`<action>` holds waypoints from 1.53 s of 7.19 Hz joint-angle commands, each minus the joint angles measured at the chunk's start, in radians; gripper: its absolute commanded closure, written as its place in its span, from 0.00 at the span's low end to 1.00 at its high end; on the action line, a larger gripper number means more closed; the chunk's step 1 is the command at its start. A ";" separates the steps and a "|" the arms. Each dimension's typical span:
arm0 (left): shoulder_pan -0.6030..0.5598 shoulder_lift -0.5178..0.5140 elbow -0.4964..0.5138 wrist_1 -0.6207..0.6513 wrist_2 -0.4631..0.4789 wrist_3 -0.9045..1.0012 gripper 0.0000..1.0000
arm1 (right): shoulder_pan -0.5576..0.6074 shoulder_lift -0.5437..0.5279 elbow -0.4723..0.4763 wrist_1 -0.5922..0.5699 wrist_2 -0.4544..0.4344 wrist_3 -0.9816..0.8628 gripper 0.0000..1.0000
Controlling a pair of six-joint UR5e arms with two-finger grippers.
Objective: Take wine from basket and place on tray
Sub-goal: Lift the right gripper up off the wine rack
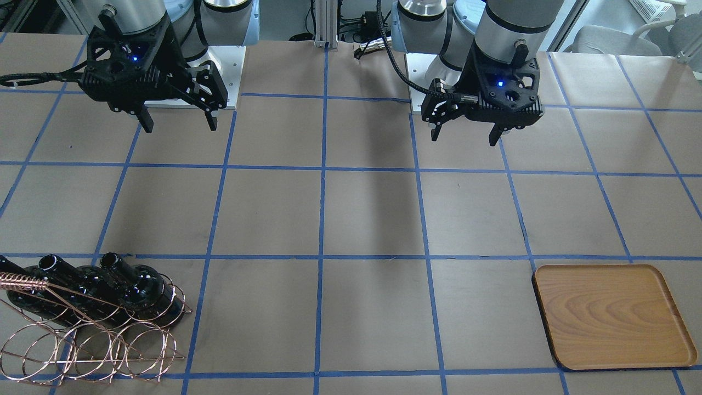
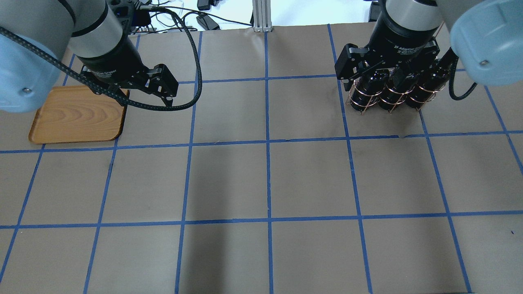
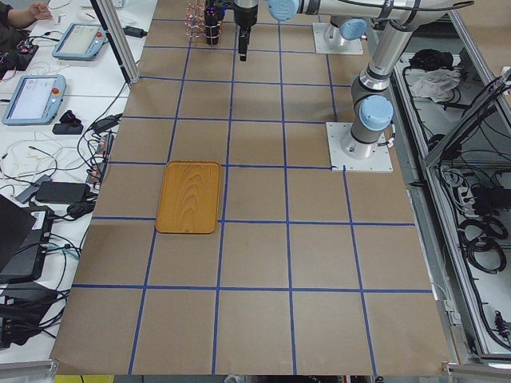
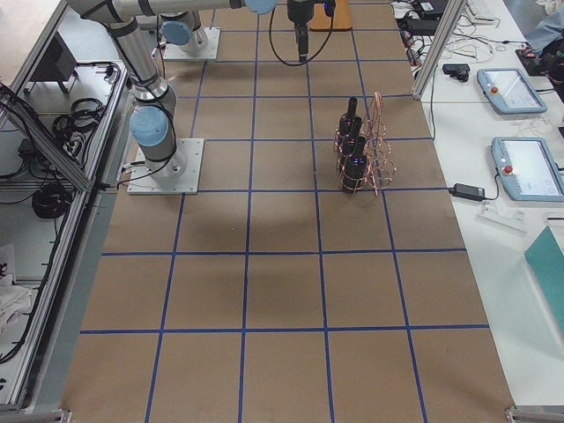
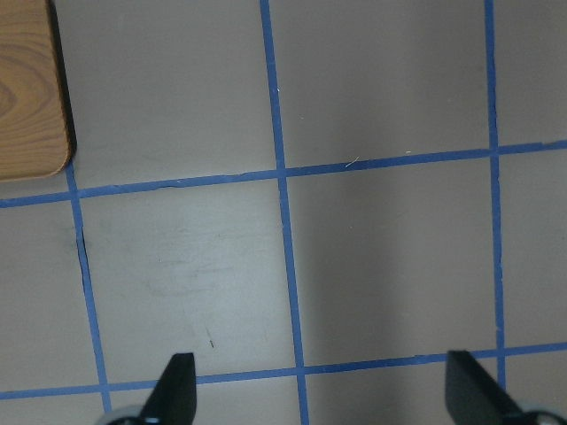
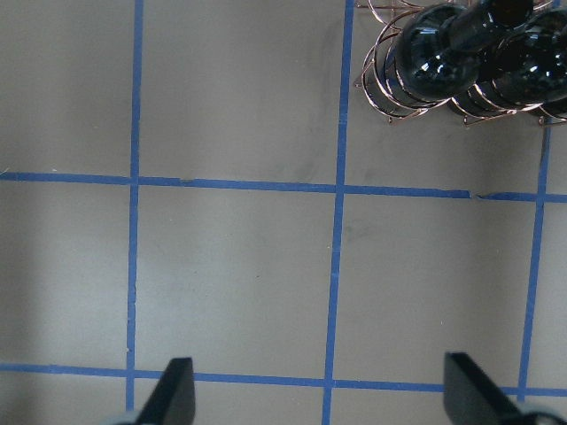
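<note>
Step 1, the reach, is not yet begun. 3 black wine bottles (image 1: 134,282) stand upright in the copper wire basket (image 1: 22,283). The wooden tray (image 1: 609,315) lies well apart from the basket, on the left arm's side. The right gripper (image 1: 179,126) and the left gripper (image 1: 465,137) hang spread and empty, well apart from the basket. Next, the right gripper likely needs to travel to the basket and close on 1 neck.

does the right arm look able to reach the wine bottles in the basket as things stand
Probably yes. The right gripper is open and holds nothing, the bottles stand upright in the basket with their necks free above the rings, and nothing lies between gripper and basket.
</note>
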 commanded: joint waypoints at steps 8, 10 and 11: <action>0.008 0.000 -0.002 -0.003 0.000 0.002 0.00 | -0.239 0.168 -0.119 -0.012 -0.028 -0.288 0.00; 0.008 0.000 -0.002 -0.005 0.001 0.002 0.00 | -0.288 0.297 -0.220 -0.037 -0.024 -0.375 0.00; 0.010 0.000 -0.003 -0.003 0.000 0.002 0.00 | -0.290 0.322 -0.225 -0.038 -0.024 -0.374 0.00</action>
